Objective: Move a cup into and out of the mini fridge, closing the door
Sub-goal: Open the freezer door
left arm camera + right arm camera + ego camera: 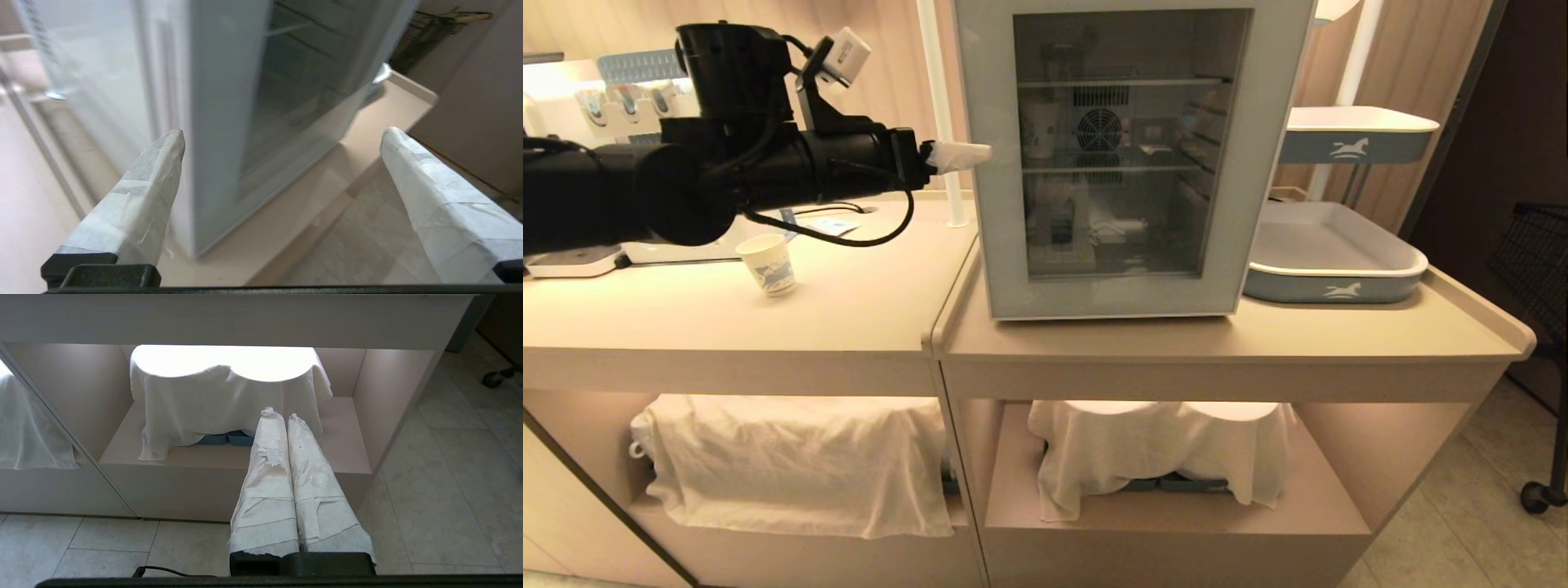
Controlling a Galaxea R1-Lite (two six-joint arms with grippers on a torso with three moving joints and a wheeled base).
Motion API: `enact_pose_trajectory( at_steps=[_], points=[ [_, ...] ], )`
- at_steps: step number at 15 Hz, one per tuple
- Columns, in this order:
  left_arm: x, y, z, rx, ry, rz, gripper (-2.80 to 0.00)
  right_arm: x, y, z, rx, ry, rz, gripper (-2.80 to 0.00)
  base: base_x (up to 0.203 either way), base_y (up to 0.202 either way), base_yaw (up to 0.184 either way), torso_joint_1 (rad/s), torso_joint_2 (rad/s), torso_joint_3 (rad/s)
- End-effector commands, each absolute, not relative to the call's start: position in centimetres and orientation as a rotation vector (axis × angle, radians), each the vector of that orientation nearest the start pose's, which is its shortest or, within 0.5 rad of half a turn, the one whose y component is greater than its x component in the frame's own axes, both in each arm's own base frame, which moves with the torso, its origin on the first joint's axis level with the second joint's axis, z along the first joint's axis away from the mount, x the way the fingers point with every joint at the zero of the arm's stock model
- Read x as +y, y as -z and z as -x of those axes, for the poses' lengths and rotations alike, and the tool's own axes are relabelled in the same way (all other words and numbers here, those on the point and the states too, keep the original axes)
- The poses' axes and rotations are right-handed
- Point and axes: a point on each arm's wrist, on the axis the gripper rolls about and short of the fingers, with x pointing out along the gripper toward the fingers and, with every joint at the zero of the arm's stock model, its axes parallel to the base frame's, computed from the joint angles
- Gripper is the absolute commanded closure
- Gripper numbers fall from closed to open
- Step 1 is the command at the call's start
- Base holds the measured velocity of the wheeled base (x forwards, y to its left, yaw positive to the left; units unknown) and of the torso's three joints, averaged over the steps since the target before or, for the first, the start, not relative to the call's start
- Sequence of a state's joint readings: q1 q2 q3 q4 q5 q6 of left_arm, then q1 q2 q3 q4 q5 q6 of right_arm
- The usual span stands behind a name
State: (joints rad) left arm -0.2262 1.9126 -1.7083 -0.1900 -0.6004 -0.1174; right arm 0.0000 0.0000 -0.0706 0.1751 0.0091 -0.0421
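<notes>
Two white cloths (792,461) cover the counter's two lower shelves, where the right gripper (281,413) hangs clenched and empty. On the counter (866,314) one cup (768,263) stands upright near its left front edge. One mini fridge (1127,155) sits mid-counter, door (1001,204) shut, another cup on its middle shelf. The left gripper (282,136), fingers spread and empty, is at the door's left edge. Two trays (1331,261) lie at the right end.

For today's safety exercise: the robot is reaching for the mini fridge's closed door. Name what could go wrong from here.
1. The open left gripper straddles the left edge of the door; its taped fingers might slip off the smooth frame.
2. Pulling may drag the whole mini fridge along the counter.
3. The arm could sweep into the cup standing below it.
</notes>
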Motion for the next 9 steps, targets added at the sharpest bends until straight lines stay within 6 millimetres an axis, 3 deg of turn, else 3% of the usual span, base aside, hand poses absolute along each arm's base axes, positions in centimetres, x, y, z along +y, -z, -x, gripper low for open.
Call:
enact_pose_trajectory(
  at_steps=[1,9],
  points=[
    [-9.7,-31.6,-38.0,0.063,0.819,0.109,-2.8,0.0,-7.7,2.9,0.104,-0.011,0.042,0.0,0.0,0.0,0.0,0.0,0.0,0.0],
    [-8.5,-30.2,-39.5,0.075,0.782,0.048,-2.8,0.0,-7.7,2.9,0.105,-0.011,0.042,0.0,0.0,0.0,0.0,0.0,0.0,0.0]
  ],
)
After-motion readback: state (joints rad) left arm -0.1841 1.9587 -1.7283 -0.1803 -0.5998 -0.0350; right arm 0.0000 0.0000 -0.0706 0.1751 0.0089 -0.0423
